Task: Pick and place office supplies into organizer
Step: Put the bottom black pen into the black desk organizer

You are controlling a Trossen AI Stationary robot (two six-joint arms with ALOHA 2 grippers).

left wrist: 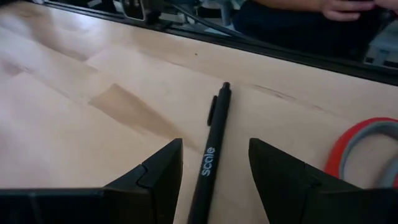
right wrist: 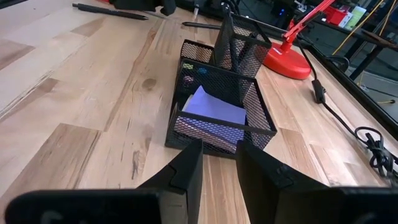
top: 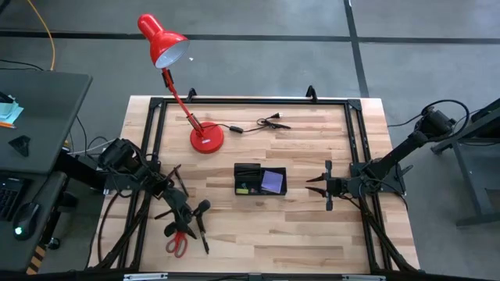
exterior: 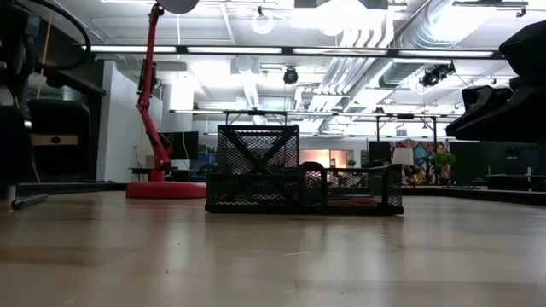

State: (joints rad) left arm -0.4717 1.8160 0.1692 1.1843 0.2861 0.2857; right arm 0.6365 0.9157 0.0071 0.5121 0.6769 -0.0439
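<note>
A thin black pen [left wrist: 210, 152] lies flat on the wooden table between the two fingers of my left gripper [left wrist: 214, 146], which stands open and low over it near the table's near-left corner [top: 195, 212]. The fingers flank the pen without touching it. Red-handled scissors [top: 176, 242] lie flat just beside, and their handle [left wrist: 367, 140] shows in the left wrist view. The black mesh organizer [top: 248, 170] stands mid-table with a purple sticky pad [right wrist: 214, 107] in one compartment. My right gripper [top: 311, 185] waits to its right, its fingers [right wrist: 186, 165] a narrow gap apart with nothing between them.
A red desk lamp [top: 205, 139] stands on its round base at the far left, with a black cable and plug [top: 262, 123] lying beside it. More pens [right wrist: 109, 10] lie near the left arm. A person's hand [left wrist: 345, 7] shows beyond the table's edge.
</note>
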